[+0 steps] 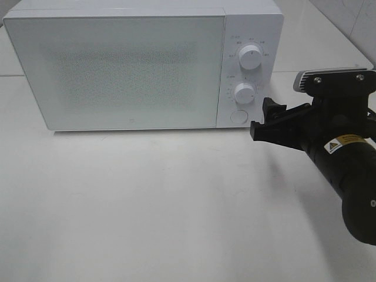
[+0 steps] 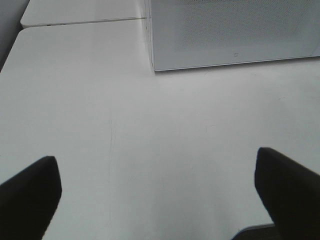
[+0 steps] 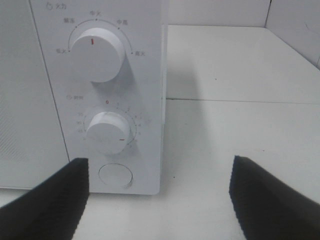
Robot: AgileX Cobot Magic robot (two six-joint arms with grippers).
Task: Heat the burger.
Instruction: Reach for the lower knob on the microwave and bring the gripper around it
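The burger shows in none of the views, so neither its look nor its place can be told. The speckled, frosted door of the boxy white microwave oven (image 1: pixel 117 64) is shut and hides whatever is inside.

The microwave oven stands at the back of the plain white desk (image 1: pixel 147 205). Its control panel carries a large white upper knob (image 3: pixel 97 52), a white lower knob (image 3: pixel 108 131) (dark mark turned away from the red zero) and a round white button (image 3: pixel 116 175).

The black right end effector (image 1: pixel 262 117) hangs just beside the panel's lower corner, level with the button. Its jaws are spread apart with nothing between them, and whether it touches the casing cannot be told. The black left end effector (image 2: pixel 157 195) hovers over bare desk in front of the microwave oven, jaws wide apart and gripping nothing.
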